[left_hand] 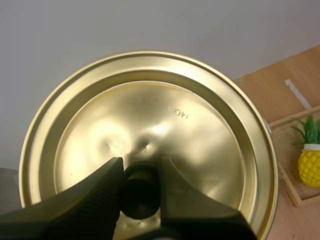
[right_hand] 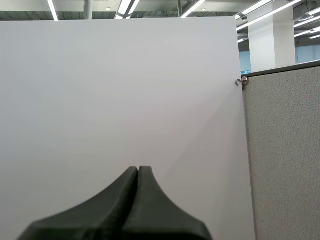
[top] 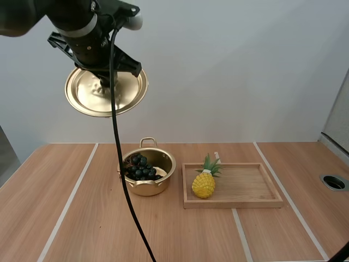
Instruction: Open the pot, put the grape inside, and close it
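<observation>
Left fingers point(left_hand: 95, 197) gripping one lid point(left_hand: 200, 130); one pot point(top: 146, 189) on the table

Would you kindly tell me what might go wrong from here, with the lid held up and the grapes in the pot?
1. The left gripper pinches the lid only by its small black knob, with the lid tipped at a slant high above the table; it may swivel or slip on the way down.
2. The grapes heap toward one side of the pot, reaching its rim, so the lid may sit crooked or push the pot.
</observation>
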Robot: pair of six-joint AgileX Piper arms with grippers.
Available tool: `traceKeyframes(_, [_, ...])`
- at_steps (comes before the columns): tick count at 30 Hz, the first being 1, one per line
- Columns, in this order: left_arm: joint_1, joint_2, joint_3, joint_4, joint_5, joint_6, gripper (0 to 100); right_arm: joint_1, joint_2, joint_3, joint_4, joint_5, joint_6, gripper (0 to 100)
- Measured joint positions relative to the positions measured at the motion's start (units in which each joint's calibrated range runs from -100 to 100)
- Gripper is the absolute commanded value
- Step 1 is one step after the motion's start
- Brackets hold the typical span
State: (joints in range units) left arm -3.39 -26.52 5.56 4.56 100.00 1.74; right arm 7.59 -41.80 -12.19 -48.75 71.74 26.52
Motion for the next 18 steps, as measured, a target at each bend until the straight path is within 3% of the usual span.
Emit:
traceKeyframes(7, [0.0, 6.8, 3.8, -0.1, 0.0, 3.3, 0, 0.0, 0.0, 0.0, 0.0, 0.7, 0.0, 0])
traceKeyframes(18, [0.0, 19.1, 4.8, -6.8, 0.0, 9.4, 0, 0.0, 0.0, 0.0, 0.0, 1.3, 0.0, 0])
